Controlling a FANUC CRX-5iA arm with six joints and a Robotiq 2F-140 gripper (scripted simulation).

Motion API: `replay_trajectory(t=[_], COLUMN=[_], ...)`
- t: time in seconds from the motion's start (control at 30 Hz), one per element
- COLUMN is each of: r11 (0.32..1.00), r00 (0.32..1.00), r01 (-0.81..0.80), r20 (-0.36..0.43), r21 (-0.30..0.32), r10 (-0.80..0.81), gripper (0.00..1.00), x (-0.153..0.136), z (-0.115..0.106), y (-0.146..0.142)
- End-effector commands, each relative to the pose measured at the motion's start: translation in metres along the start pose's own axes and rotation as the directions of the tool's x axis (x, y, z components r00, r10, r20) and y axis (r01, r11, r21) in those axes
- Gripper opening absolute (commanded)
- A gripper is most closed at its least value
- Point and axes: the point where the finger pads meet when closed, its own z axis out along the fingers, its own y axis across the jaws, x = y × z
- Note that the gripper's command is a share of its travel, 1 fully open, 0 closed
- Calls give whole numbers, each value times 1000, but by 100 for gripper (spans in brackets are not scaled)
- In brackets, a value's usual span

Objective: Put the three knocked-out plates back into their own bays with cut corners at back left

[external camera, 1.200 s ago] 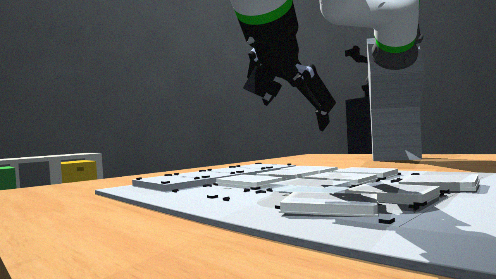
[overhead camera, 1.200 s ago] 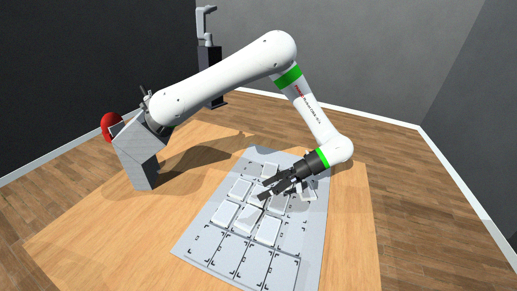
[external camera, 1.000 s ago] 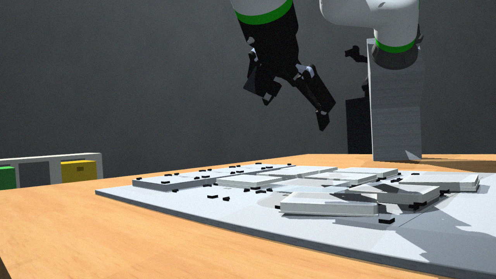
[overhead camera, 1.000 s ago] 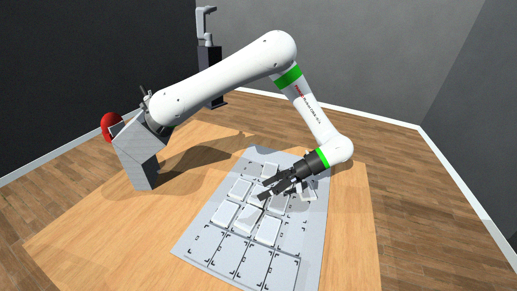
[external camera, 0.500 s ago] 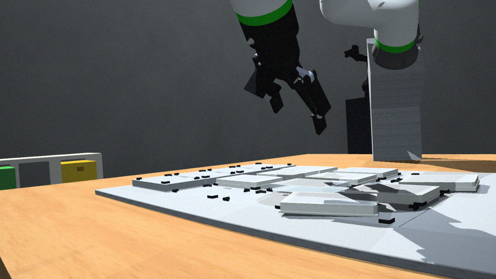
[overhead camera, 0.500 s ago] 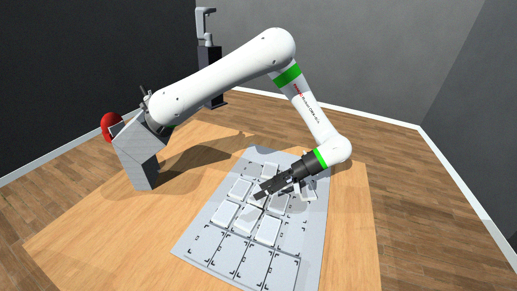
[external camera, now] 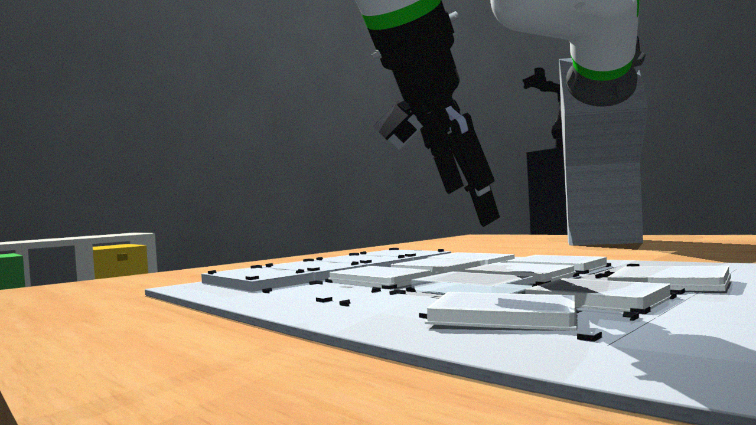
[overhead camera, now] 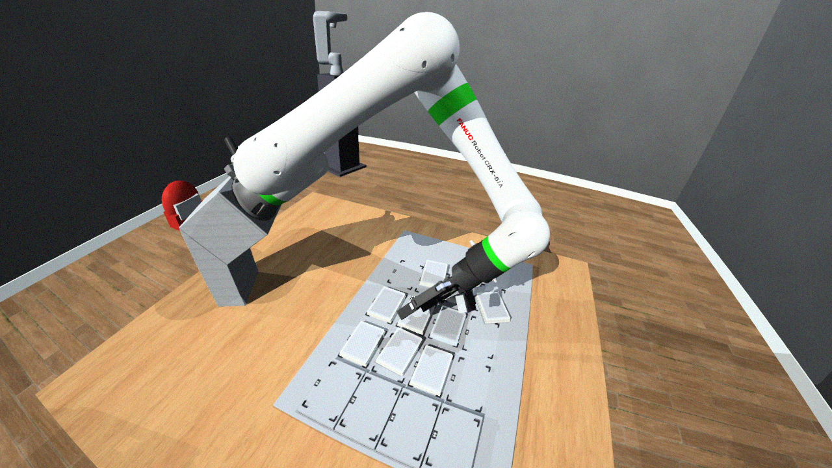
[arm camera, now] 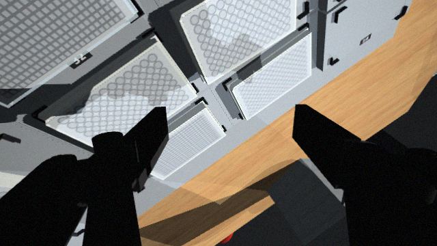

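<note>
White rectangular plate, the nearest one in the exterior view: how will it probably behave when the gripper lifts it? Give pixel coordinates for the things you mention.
The white rectangular plate [overhead camera: 500, 309] [external camera: 475, 317] is probably stiff, as its edges look straight. Being low and wide, it should hardly roll. Its side walls look smooth, so it might slip in a weak grip.

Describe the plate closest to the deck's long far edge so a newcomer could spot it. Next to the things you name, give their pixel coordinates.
Find the big pale deck [overhead camera: 506, 395] [external camera: 296, 311] [arm camera: 218, 147] on the wooden table. On it, look toward the long edge farthest from the arm's pedestal [overhead camera: 223, 244] [external camera: 605, 185]. The white plate [overhead camera: 492, 306] [external camera: 497, 317] there lies closer to that edge than any other visible plate.
</note>
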Motion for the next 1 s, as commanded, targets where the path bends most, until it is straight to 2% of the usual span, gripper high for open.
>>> replay_trajectory(t=[0.0,0.2,0.4,0.47,0.7,0.97], r11=[997,961,888,888,759,563], r00=[998,972,921,921,830,692], r01=[-67,-221,-366,-366,-513,-643], r20=[-19,-37,-30,-30,5,79], r21=[49,165,278,278,400,519], r10=[68,230,389,389,558,717], gripper=[70,70,70,70,70,70], x=[2,5,11,11,18,25], z=[1,2,0,0,-5,-11], y=[-4,-9,-12,-12,-11,-8])
